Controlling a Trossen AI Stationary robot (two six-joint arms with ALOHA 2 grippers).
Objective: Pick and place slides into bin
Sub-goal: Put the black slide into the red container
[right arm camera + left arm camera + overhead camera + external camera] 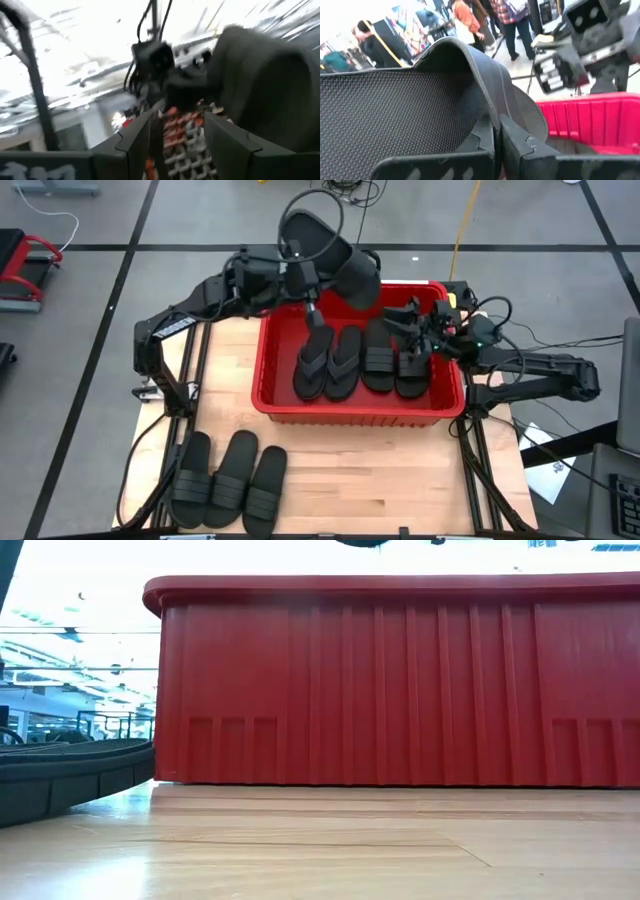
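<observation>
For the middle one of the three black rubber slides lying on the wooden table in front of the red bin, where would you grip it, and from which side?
I would take the middle black ribbed-strap rubber slide by its wide strap, coming straight down from above. It lies sole-down and flat, with neighbours close on both sides, so the raised strap looks like the easiest part for the fingers to reach.

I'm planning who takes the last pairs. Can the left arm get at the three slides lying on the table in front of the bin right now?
Probably not yet. The left pincer is shut on a slide raised over the bin's far rim. Once that is dropped, nothing covers the three slides on the left side of the table, so the way looks free.
</observation>
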